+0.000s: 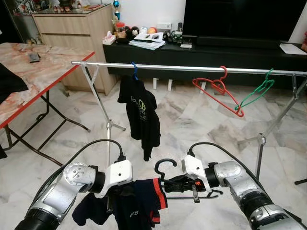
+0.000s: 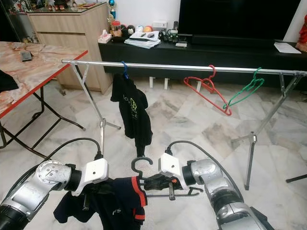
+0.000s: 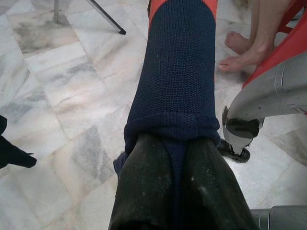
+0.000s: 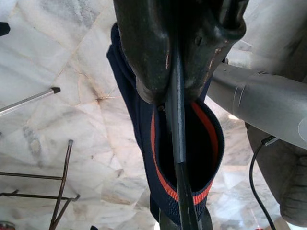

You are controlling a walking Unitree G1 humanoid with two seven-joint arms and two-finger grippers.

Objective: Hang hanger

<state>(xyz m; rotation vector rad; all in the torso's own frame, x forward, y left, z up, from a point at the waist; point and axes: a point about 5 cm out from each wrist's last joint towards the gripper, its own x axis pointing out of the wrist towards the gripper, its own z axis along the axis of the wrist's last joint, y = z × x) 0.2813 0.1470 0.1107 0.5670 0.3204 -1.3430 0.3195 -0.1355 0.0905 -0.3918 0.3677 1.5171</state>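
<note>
A black hanger (image 1: 163, 166) is held low in front of me, its hook pointing up. My right gripper (image 1: 175, 184) is shut on its bar (image 4: 177, 120). The hanger's end reaches into the red-trimmed opening of a navy garment (image 1: 139, 203). My left gripper (image 1: 117, 195) is shut on that garment, with the knit cloth (image 3: 177, 96) pinched between its fingers (image 3: 144, 191). Ahead stands a silver clothes rail (image 1: 192, 68). It carries a black shirt (image 1: 141, 112) on a blue hanger, an empty red hanger (image 1: 218, 88) and an empty green hanger (image 1: 256, 93).
A red-edged folding table (image 1: 38, 72) stands at the left. Behind the rail are a black TV console (image 1: 216, 52) and a wooden cabinet (image 1: 72, 33). The rail's legs (image 1: 261, 143) splay over the marble floor. A person's bare feet (image 3: 240, 48) are near a red chair.
</note>
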